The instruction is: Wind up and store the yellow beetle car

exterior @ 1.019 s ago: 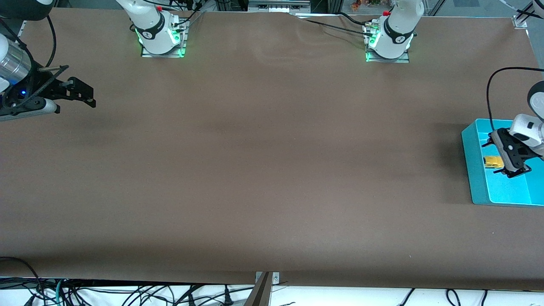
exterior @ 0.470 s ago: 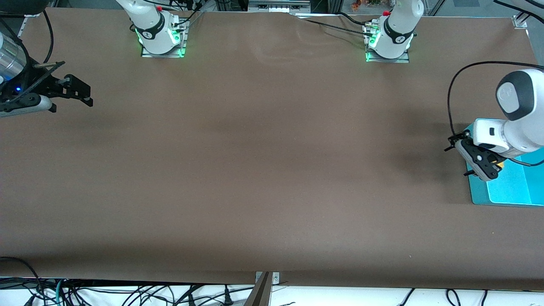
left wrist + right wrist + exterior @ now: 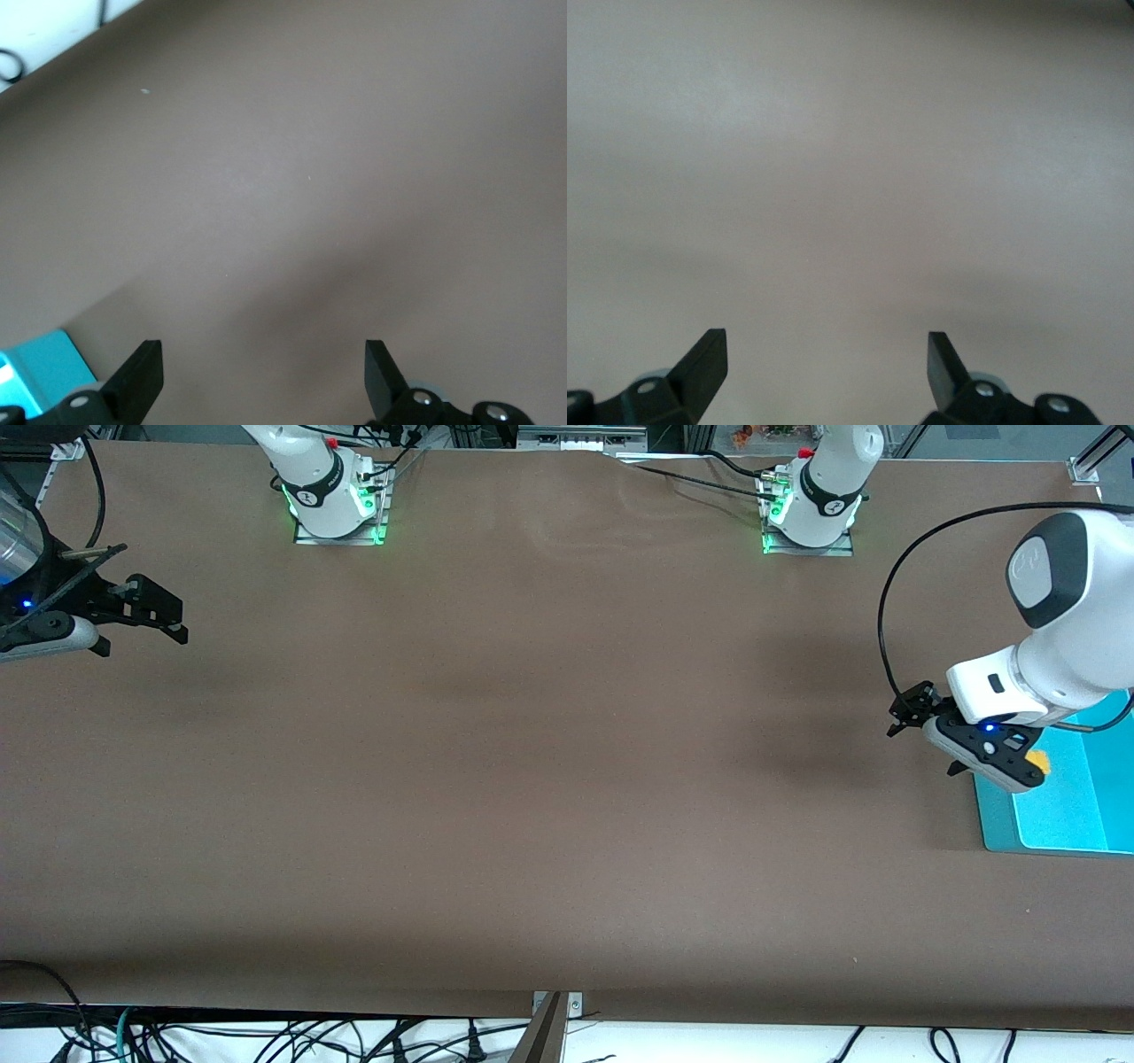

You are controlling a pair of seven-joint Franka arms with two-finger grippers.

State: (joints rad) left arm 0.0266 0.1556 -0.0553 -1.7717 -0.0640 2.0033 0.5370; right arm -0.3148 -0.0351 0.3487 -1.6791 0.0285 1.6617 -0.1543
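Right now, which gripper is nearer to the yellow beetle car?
Left. The left gripper, open, is over the edge of the teal tray holding the yellow beetle car. The right gripper, open, waits at the right arm's end of the table.

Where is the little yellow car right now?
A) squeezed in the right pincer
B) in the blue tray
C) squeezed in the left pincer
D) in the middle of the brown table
B: a bit of the yellow car peeks out in the blue tray, mostly hidden under the left arm. The left pincer is open with nothing in it, and so is the right pincer, which waits at the right arm's end of the table.
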